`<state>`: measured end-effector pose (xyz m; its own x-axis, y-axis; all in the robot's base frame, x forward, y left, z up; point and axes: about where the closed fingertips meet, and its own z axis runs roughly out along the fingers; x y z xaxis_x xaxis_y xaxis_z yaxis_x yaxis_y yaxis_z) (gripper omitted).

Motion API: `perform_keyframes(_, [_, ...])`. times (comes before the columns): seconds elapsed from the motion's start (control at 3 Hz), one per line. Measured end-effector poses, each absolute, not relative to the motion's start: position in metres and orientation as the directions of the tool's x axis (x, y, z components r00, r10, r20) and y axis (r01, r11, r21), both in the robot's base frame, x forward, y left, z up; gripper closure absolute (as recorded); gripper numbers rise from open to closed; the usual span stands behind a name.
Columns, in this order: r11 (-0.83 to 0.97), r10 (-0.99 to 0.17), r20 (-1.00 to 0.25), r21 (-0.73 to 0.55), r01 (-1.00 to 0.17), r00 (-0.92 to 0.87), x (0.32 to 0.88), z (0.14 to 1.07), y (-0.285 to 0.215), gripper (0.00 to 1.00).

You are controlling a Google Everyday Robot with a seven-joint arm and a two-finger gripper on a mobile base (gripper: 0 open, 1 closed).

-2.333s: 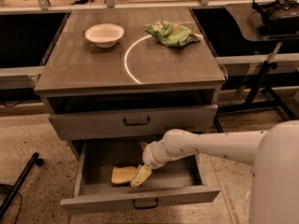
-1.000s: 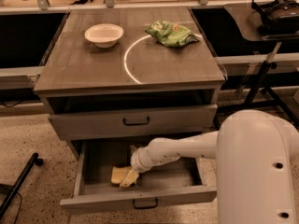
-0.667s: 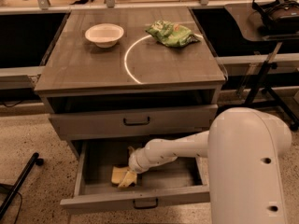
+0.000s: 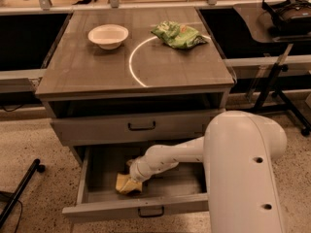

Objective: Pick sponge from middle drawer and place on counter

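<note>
The claw (image 4: 132,181) is down inside the open middle drawer (image 4: 146,206), against the sponge (image 4: 121,185), which lies on the drawer floor just under it and slightly to its left. I cannot tell how wide the claw stands or whether it has hold of the sponge, because the two blend together there.

The sponge looks light and soft, so it should squash under a grip rather than slip. Taking it across its short sides near the middle seems best, since a corner pinch could let it fold and droop.

Above the claw sit the shut upper drawer (image 4: 141,126) and the counter (image 4: 97,76) lip. The way out is probably toward the open drawer's front panel first, then up. High above the claw, the counter has bare room nearer than the bowl (image 4: 108,35) and the bag (image 4: 179,34).
</note>
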<state>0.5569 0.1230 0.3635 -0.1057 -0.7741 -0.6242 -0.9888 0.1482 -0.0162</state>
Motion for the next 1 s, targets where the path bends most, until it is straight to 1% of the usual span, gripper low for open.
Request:
perform_keyframes(0.67, [0.115, -0.780, -0.619, 0.007, -0.993, -0.094, 0.555, 0.359, 0.129, 0.72])
perform_keyframes(1.0, [0.091, -0.759, -0.647, -0.007, -0.996, -0.065, 0.553, 0.377, 0.127, 0.95])
